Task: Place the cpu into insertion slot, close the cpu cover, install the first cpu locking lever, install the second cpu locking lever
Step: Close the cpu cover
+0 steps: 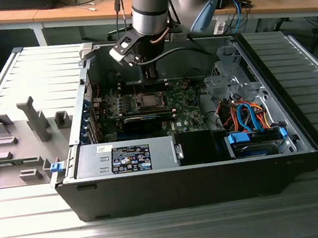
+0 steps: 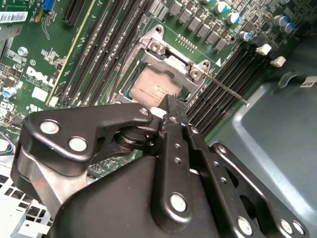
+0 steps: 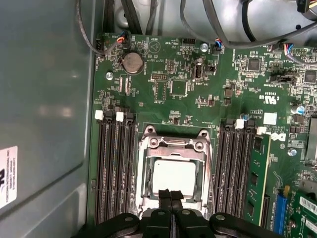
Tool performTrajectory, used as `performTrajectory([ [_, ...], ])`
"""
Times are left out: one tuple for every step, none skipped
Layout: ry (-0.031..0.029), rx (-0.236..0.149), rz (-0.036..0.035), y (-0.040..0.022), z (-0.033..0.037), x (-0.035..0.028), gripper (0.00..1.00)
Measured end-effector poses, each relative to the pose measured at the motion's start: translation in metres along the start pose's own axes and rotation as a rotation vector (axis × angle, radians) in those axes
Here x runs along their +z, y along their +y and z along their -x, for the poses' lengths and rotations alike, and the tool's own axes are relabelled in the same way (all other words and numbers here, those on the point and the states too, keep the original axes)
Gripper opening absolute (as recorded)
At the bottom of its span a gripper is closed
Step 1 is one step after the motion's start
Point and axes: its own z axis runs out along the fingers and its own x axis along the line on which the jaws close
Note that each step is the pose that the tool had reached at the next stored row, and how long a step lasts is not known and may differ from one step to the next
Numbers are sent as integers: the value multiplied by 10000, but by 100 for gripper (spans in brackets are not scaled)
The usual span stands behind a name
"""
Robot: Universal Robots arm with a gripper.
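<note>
First wrist view — the gripper (image 3: pixel 171 193) hung low over the green motherboard (image 3: pixel 173 89). Its two black fingertips (image 3: pixel 165 194) were pressed together with nothing between them. The cpu (image 3: pixel 173 174), a dull grey square, lay flat inside the insertion slot (image 3: pixel 146 133), flanked on both sides by banks of long memory slots (image 3: pixel 116 168). The closed tips pointed at the chip's near edge; whether they touched it could not be told.

The cpu cover (image 3: pixel 145 173), a silvery frame with a large window, appeared to lie down around the chip, though at this angle it was hard to say that it sat fully flat.

Second wrist view — seen past the gripper's linkage, the same narrow tips (image 2: pixel 170 106) stood just beside the cpu (image 2: pixel 154 89). One locking lever (image 2: pixel 228 89), a thin metal rod, ran out from a corner of the socket across the neighbouring memory slots, its free end standing clear and not tucked under a catch.

Exterior view — the arm (image 1: pixel 150 6) reached down into the open computer case (image 1: pixel 210 176), with the gripper (image 1: pixel 152 77) above the socket.

Judged progress: the chip was seated and the cover was probably closed. At least the visible lever seemed not yet latched, so the lever steps looked unfinished.
</note>
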Motion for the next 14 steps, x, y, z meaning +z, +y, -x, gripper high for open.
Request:
performTrajectory([
  [0,0,0,-7,-1,1,11],
  [0,0,0,-20,-2,2,11],
  [1,-1,1,-33,-3,3,11],
  [0,0,0,-53,-4,4,11],
  [0,0,0,-62,-5,5,11],
  [1,0,0,-71,-6,6,11],
  [0,0,0,-85,-7,7,11],
  [1,0,0,-98,-8,8,11],
  [0,-1,0,-108,-9,8,11],
  [0,0,0,-115,-10,9,11],
  [0,0,0,-125,-10,10,11],
  [0,0,0,-132,-11,10,11],
  [0,0,0,-141,-12,11,11],
  [0,-1,0,-147,-12,11,11],
])
